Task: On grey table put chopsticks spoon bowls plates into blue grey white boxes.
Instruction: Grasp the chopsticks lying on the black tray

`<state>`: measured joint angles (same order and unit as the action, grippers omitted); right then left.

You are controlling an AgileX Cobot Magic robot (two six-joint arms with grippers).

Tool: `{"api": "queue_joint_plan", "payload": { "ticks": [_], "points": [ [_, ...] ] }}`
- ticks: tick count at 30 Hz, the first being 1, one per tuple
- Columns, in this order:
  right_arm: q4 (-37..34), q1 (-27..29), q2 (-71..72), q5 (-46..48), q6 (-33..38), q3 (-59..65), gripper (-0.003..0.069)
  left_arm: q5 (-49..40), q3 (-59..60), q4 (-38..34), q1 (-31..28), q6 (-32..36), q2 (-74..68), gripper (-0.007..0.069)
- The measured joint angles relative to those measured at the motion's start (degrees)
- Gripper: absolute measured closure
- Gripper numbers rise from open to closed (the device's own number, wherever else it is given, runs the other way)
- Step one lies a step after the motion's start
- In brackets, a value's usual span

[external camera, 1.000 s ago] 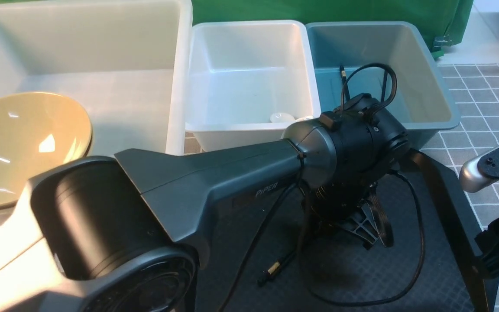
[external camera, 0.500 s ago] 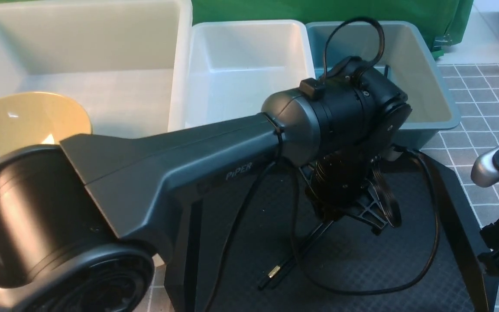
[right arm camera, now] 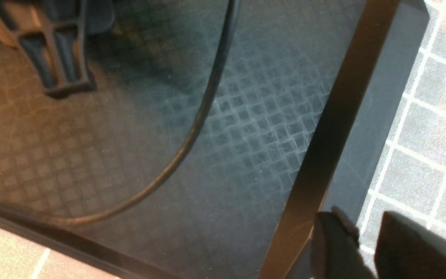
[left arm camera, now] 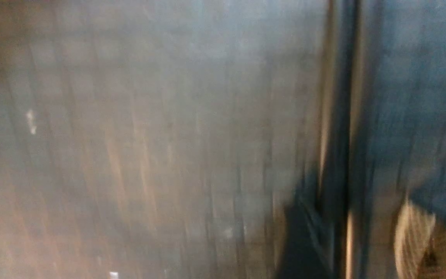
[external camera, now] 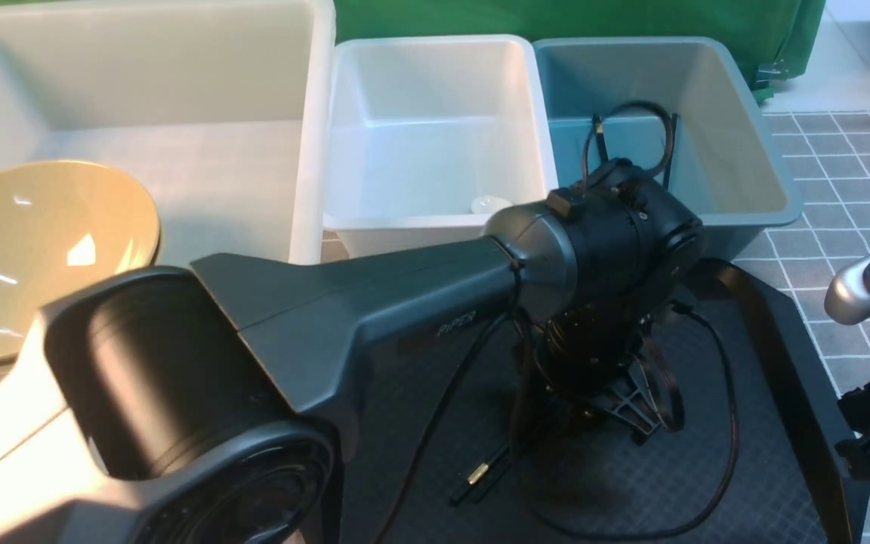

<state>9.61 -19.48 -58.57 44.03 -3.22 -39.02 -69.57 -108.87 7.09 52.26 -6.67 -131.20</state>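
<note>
Front: bowl (external camera: 42,249) in whitish box (external camera: 313,113), 9 o'clock; spoon (external camera: 489,204) in white box (external camera: 435,83); chopstick (external camera: 596,132) leaning in blue box (external camera: 745,113), 1 o'clock. Chopsticks (external camera: 480,474) left on black tray (external camera: 631,491), 6 o'clock. Left end effector (external camera: 609,412) above, spread unreadable.
Left wrist: blur.
Right wrist: right end effector (right arm camera: 367,252) apart, empty.

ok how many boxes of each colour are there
translucent whitish box: 1
white box: 1
blue box: 1
total: 3
</note>
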Motion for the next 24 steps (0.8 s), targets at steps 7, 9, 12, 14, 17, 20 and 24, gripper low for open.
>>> {"api": "queue_joint_plan", "payload": {
  "ticks": [7, 9, 12, 14, 17, 20, 24],
  "points": [
    [0.1, 0.0, 0.0, -0.1, 0.0, 0.0, 0.0456, -0.4, -0.7, -1.2, 0.0, 0.8, -0.8, 0.0531],
    [0.1, 0.0, 0.0, -0.1, 0.0, 0.0, 0.0454, -0.4, -0.9, -1.1, 0.1, 0.7, -0.9, 0.0582],
    [0.1, 0.0, 0.0, -0.1, 0.0, 0.0, 0.0454, -0.5, -1.2, -1.0, 0.1, 0.8, -0.6, 0.0583],
    [0.1, 0.0, 0.0, -0.1, 0.0, 0.0, 0.0454, -0.5, -1.3, -0.8, 0.1, 0.9, -0.2, 0.0583],
    [0.1, 0.0, 0.0, -0.1, 0.0, 0.0, 0.0454, -0.4, -1.8, -0.7, -0.1, 1.2, 0.8, 0.0608],
    [0.1, 0.0, 0.0, -0.4, 0.0, 0.0, 0.0454, 0.5, -2.5, -0.4, -0.2, 1.3, 3.7, 0.0632],
    [0.1, 0.0, 0.0, -0.4, 0.0, 0.0, 0.0454, 1.4, -2.9, -0.6, -0.5, 1.5, 7.1, 0.0636]
  ]
}}
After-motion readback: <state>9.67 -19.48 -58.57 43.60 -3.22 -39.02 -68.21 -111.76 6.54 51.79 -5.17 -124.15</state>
